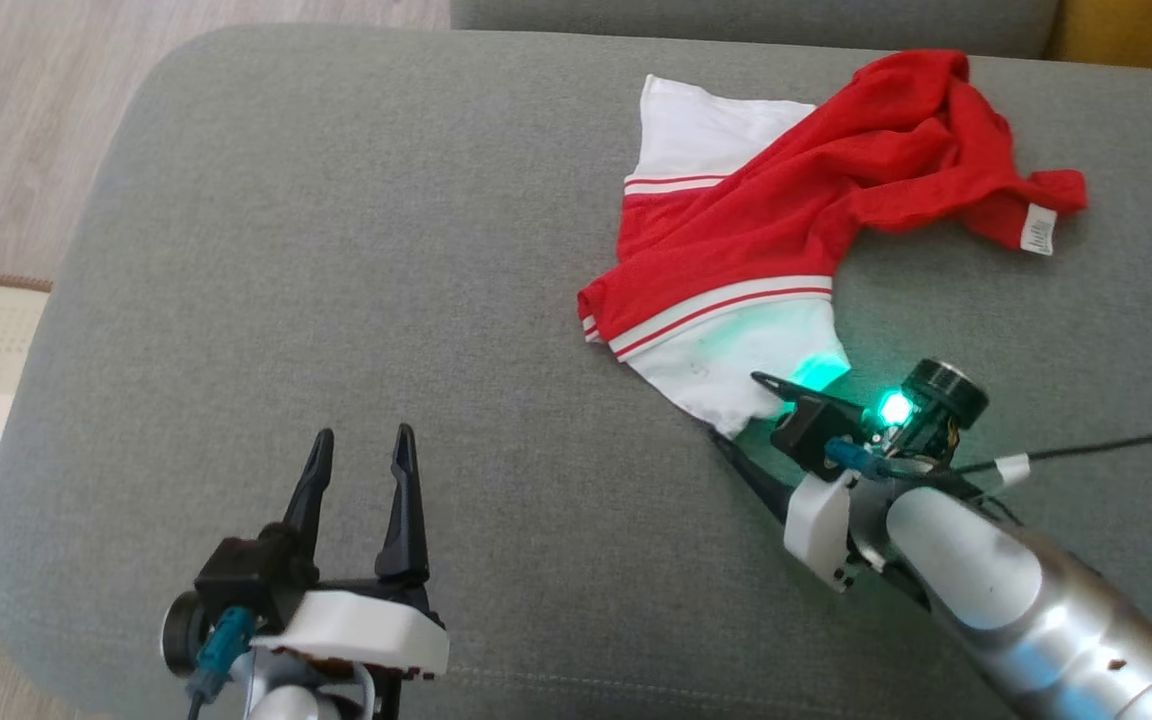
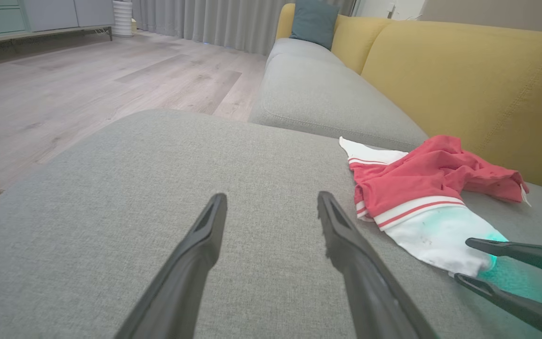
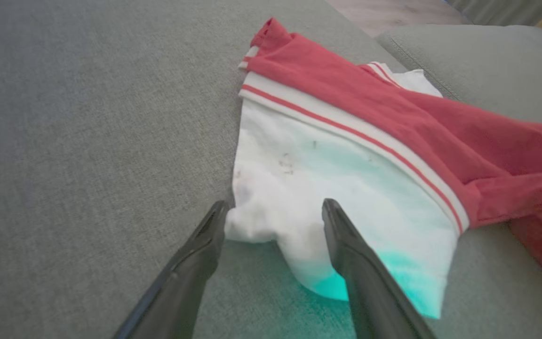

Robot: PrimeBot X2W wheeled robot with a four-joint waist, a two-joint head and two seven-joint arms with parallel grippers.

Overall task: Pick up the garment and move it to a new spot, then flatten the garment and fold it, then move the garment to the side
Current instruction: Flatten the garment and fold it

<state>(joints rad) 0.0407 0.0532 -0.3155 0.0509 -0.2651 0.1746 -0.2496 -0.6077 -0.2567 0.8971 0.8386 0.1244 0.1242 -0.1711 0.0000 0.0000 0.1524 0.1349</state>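
Two grippers are over the grey cushion (image 1: 336, 250), both with fingers spread wide and nothing pinched between the pads. The garment (image 1: 796, 200), red with white panels and red-striped bands, lies crumpled on the far right part of that cushion, near the yellow backrest (image 2: 464, 70); its red part is bunched over the white, and a small white label (image 1: 1039, 228) sticks out at the far right end. The right gripper (image 1: 736, 405) is down low at the nearest white corner; in its own wrist view a raised fold of that corner sits in the gap between the fingers, one finger along the bare cushion just beside the hem and the other over the cloth. That placement looks meant to catch a loose edge rather than the thick red bunch, so the cloth would trail free when lifted. Green light from that wrist tints the white corner. The left gripper (image 1: 364, 433) points across bare cushion at the near left, well apart from the garment, probably kept clear of the lift and leaving open room where the garment could be laid. By my reading the first step is in hand, and the pinch is not yet made.
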